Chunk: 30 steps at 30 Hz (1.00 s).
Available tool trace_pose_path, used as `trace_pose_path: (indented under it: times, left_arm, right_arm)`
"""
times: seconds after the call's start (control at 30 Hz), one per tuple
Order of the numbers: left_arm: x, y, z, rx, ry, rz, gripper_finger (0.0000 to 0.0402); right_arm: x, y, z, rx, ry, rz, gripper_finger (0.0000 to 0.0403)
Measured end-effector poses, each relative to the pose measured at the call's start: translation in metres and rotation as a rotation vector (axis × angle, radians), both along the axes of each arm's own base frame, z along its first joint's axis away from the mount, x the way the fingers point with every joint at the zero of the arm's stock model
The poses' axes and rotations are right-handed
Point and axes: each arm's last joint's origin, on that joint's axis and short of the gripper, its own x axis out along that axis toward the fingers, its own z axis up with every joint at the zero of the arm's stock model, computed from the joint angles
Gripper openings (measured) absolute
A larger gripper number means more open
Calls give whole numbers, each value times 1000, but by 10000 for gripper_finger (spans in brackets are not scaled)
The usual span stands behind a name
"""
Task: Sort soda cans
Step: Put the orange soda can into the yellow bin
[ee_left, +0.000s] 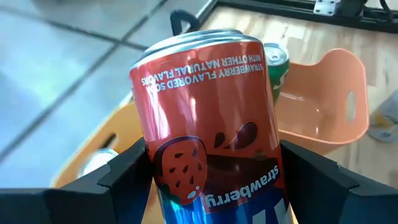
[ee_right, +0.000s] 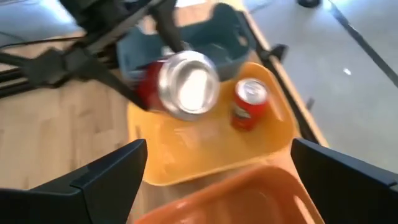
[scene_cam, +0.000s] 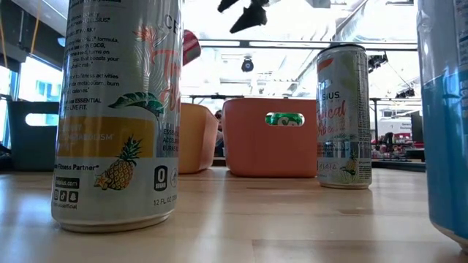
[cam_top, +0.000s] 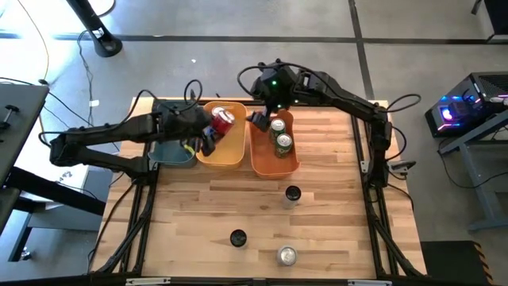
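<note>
Gripping a red can [cam_top: 222, 123] over the yellow bin [cam_top: 230, 151], the left gripper [cam_top: 209, 137] is holding it tipped, silvery top aiming toward the orange bin [cam_top: 266, 163]; the right gripper [cam_top: 259, 120] is hanging open-jawed above that bin's far rim.

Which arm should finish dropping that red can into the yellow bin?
Right. The left claw already grips the red can, tilted above the yellow bin, where another red can lies. The right claw hangs open and empty over the orange bin, about to take the can from the left one.
</note>
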Motion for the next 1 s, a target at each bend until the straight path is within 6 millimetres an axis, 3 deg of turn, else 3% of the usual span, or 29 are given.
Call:
trace_pose_path:
  times: [0.33,0.67,1.0]
  left_arm:
    - [12,-12,6,179,-21,-68,285]
    - [15,-25,9,285,7,-174,285]
    - [18,-30,14,410,15,-169,285]
  right_arm:
    - [33,10,-21,-12,-24,53,394]
    - [48,9,-28,22,-93,105,394]
    - [55,14,-39,90,-67,149,394]
